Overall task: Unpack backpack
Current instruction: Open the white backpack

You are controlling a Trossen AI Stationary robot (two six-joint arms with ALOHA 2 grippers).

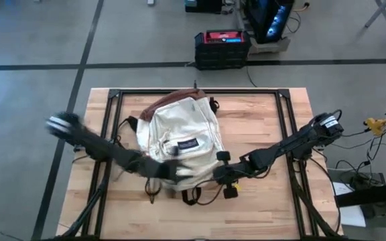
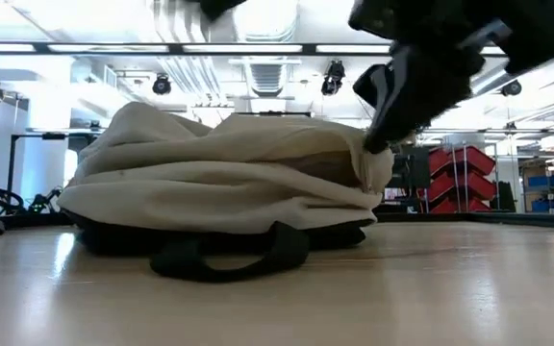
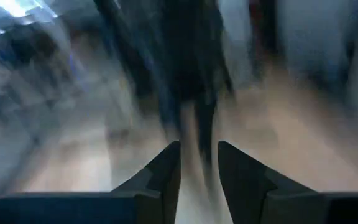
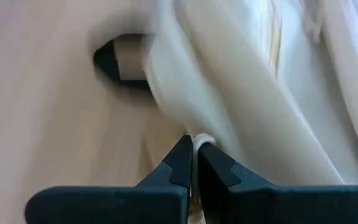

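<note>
Right hand pinches a pale pull at the near edge of the cream-white fabric backpack, lying flat mid-counter. Left hand, fingers slightly parted, should brace the fabric while the pull draws steadily along the opening.

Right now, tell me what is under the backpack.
Under the backpack its black straps lie on the table. Anything farther beneath is covered by fabric. The right fingers pinch its edge.
</note>
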